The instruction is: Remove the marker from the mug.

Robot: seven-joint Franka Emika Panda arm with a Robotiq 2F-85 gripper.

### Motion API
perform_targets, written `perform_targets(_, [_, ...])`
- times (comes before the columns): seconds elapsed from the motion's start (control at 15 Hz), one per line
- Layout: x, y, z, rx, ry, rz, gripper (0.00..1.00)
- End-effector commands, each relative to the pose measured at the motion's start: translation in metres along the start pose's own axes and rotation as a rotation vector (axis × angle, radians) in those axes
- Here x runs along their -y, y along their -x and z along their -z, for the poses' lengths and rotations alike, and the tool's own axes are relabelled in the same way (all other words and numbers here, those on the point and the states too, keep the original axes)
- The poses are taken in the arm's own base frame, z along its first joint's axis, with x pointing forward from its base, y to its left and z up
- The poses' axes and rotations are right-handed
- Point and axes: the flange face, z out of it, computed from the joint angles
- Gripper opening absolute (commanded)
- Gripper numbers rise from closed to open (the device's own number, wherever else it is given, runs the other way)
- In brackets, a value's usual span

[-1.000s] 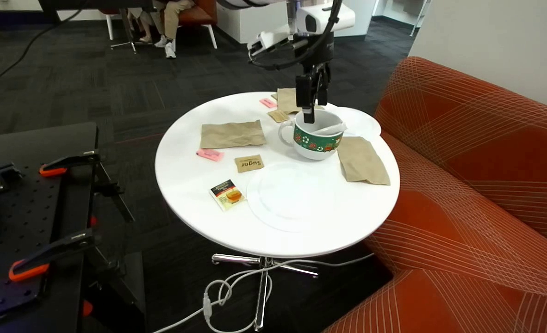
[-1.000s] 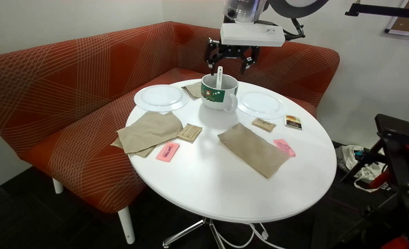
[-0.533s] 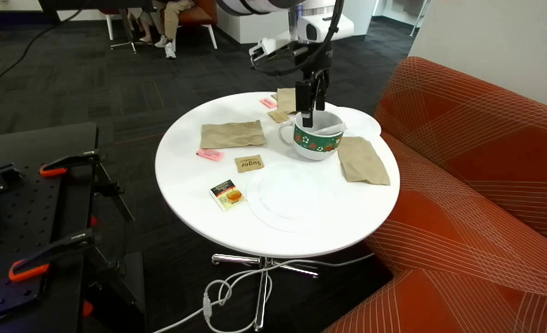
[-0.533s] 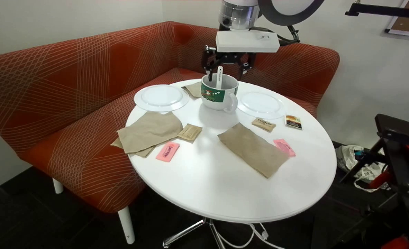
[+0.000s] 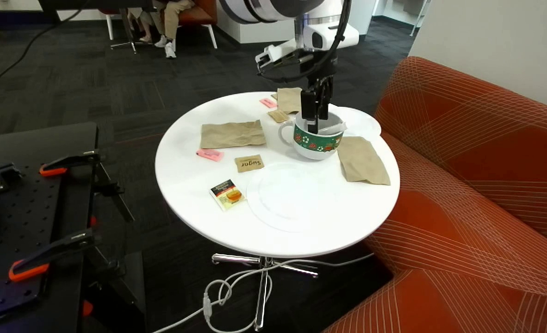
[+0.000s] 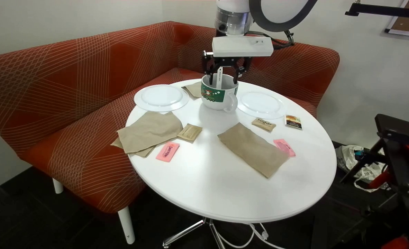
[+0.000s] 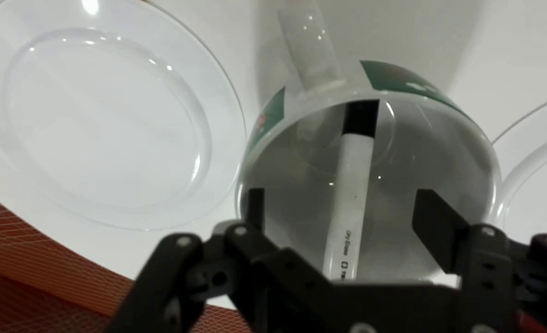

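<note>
The white mug [image 5: 317, 142] with a green printed band stands upright on the round table; it also shows in an exterior view [image 6: 213, 95] and the wrist view [image 7: 396, 78]. The white marker [image 7: 353, 180] with a black end leans inside it, its white end up at the rim. The marker also shows in both exterior views [image 5: 331, 130] [image 6: 219, 80]. My gripper [image 7: 338, 208] is open, with one finger on each side of the marker and apart from it. In both exterior views the gripper [image 5: 318, 125] [image 6: 223, 82] has its fingertips down in the mug's mouth.
Clear plates [image 6: 161, 98] [image 6: 261, 104] lie on either side of the mug. Tan napkins [image 6: 253, 149] [image 6: 151, 131], pink packets [image 6: 167, 151], a sugar packet [image 6: 263, 124] and a tea packet [image 5: 227, 194] lie on the white table [image 5: 199, 111]. A red bench [image 5: 463, 208] borders the table.
My gripper has moved down, so its fingertips are now inside the mug's mouth around the marker. The fingers look slightly closer together. The mug and marker have not moved.
</note>
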Motion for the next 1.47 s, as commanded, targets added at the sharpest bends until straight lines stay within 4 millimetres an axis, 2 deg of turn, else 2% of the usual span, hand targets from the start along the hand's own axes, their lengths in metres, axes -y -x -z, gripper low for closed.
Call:
perform_targets(0.0, [0.009,-0.009,-0.009,0.011,0.029,0.013,0.78])
perform_targets(0.07, [0.01,-0.01,-0.012,0.011,0.033,0.013,0.77])
perform_targets(0.2, [0.013,-0.011,-0.018,0.008,0.039,0.011,0.53])
perform_targets(0.53, [0.016,-0.012,-0.023,-0.003,0.044,0.014,0.14])
perform_targets(0.67, [0.016,-0.009,-0.017,-0.021,0.043,0.015,0.01])
perform_targets(0.8, [0.016,-0.005,-0.008,-0.042,0.038,0.017,0.05])
perform_targets(1.0, [0.015,0.005,0.01,-0.06,0.033,0.012,0.05])
perform_targets(1.4, [0.004,0.011,0.07,-0.167,-0.009,-0.052,0.05])
